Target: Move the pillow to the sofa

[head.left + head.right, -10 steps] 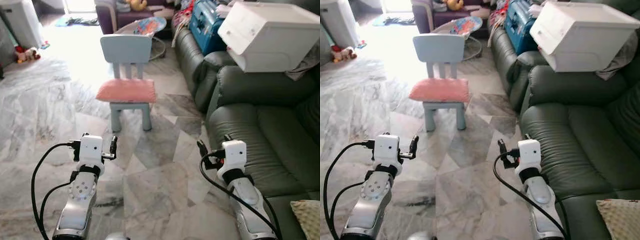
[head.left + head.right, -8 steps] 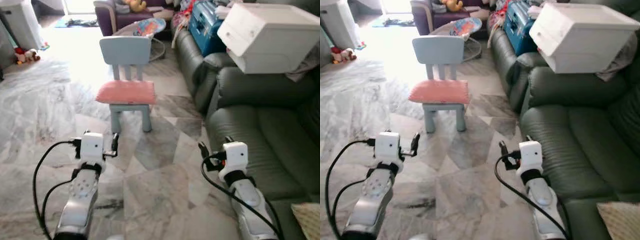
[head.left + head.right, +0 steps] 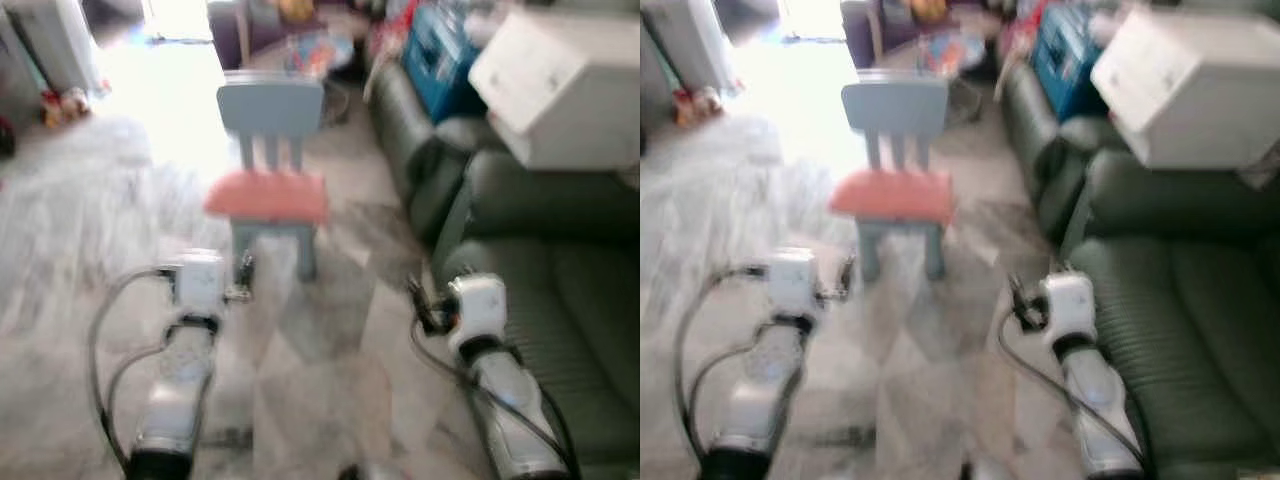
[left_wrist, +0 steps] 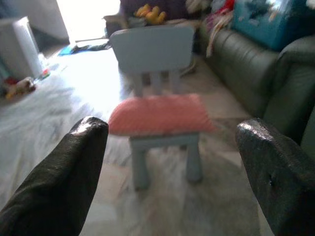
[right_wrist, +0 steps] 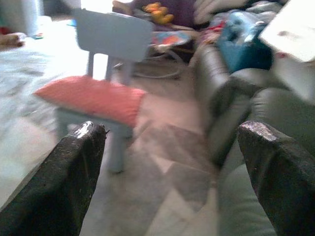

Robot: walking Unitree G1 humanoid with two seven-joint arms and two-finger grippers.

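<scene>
A pink pillow [image 3: 268, 194] lies flat on the seat of a small light-blue child's chair [image 3: 270, 105] out on the marble floor ahead. The pillow [image 4: 158, 114] lies between the spread fingers in the left wrist view, and the pillow [image 5: 91, 97] lies toward one side in the right wrist view. My left gripper [image 3: 243, 272] is held out low, a short way short of the chair, and is open and empty. My right gripper [image 3: 418, 300] hangs beside the dark green sofa [image 3: 560, 300], also open and empty. The head views are blurred.
A white plastic drawer box [image 3: 565, 85] rests on the sofa's armrest, with a blue case [image 3: 435, 45] behind it. A purple armchair with toys [image 4: 152, 10] stands beyond the chair. A white appliance [image 3: 50, 45] stands at far left on the marble floor [image 3: 90, 230].
The whole picture has shifted and blurred, so the camera has moved; the chair and pillow sit slightly closer and more to the right. Both grippers hold the same open pose.
</scene>
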